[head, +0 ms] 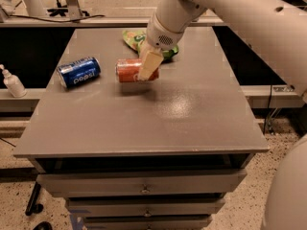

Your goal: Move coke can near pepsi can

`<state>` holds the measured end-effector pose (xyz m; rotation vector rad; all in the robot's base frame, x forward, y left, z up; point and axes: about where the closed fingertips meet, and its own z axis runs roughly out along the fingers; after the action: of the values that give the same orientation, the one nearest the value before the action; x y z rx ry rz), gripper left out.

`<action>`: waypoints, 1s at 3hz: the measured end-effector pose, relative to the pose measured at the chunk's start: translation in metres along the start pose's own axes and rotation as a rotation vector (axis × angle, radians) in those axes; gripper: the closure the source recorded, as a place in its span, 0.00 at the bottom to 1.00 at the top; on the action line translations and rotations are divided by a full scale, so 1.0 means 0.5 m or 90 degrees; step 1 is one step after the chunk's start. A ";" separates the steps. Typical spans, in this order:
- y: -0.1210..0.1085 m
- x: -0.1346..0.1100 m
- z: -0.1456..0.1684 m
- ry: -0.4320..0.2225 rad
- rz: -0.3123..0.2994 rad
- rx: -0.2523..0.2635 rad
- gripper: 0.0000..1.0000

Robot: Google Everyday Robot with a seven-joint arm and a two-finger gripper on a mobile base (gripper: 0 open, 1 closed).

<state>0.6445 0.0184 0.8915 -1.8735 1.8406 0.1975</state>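
Your gripper (146,70) pinches the coke can (128,70) sideways between its fingers, apparently just clear of the table (144,123) so it carries without scraping. The pepsi can (79,72) lies near, beyond the held can's free end. A green bag (132,36) sits behind the fingers.

1 cam, high front, tilted down at table (144,128), hand (145,72) upper-mid

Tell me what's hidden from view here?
Camera view: the gripper, over the table, is closed on the coke can; the can hides its far finger.
Camera view: the arm covers much of the green snack bag.
Camera view: the picture's right edge cuts off the arm.
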 end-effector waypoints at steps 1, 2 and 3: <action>0.000 0.000 0.000 0.000 0.000 0.000 1.00; -0.021 -0.019 0.011 -0.009 0.014 0.009 1.00; -0.048 -0.044 0.038 -0.015 0.028 0.010 1.00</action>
<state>0.6707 0.0454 0.8908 -1.8132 1.8637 0.2194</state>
